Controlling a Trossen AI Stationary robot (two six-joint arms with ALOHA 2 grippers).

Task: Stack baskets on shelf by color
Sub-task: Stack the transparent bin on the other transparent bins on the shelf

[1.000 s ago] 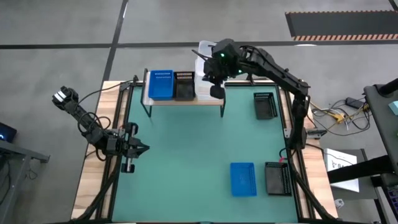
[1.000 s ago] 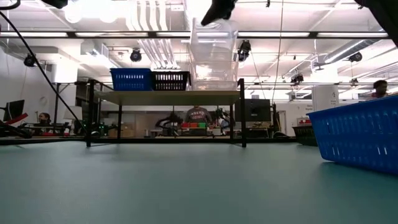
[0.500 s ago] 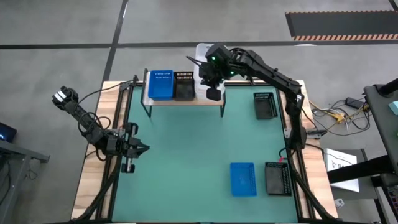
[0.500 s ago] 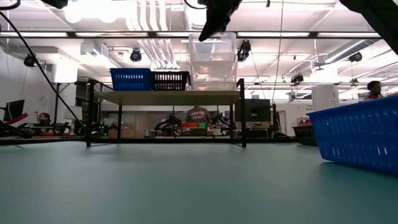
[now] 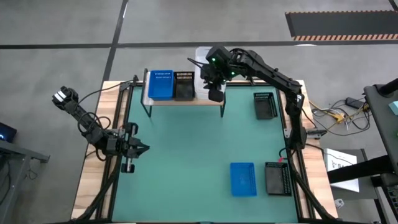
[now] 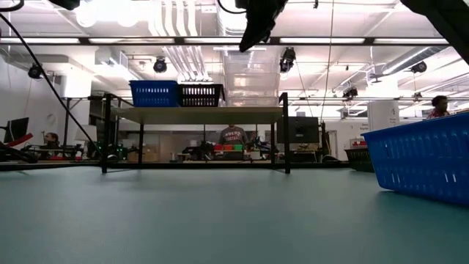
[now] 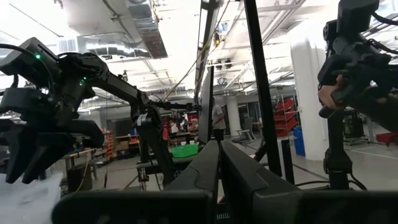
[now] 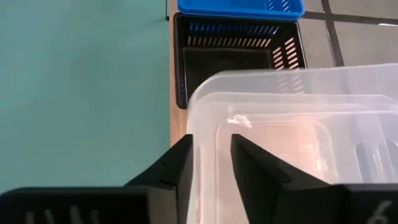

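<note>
Atop the shelf (image 5: 183,99), at its right end, the clear baskets (image 6: 251,78) sat nested in a stack, with the right gripper (image 5: 208,73) over them. Its jaws stood partly open astride the top basket's wall, one finger (image 8: 171,167) outside and one inside; whether they still pinched it could not be told. Releasing well would mean opening fully and rising straight up, so the light stack did not shift. These trays looked glossy and see-through. Left of them sat a black basket (image 5: 185,85), then a blue basket (image 5: 161,84). Near the surface's left edge the left gripper (image 5: 140,148) waited, jaws closed on nothing.
</note>
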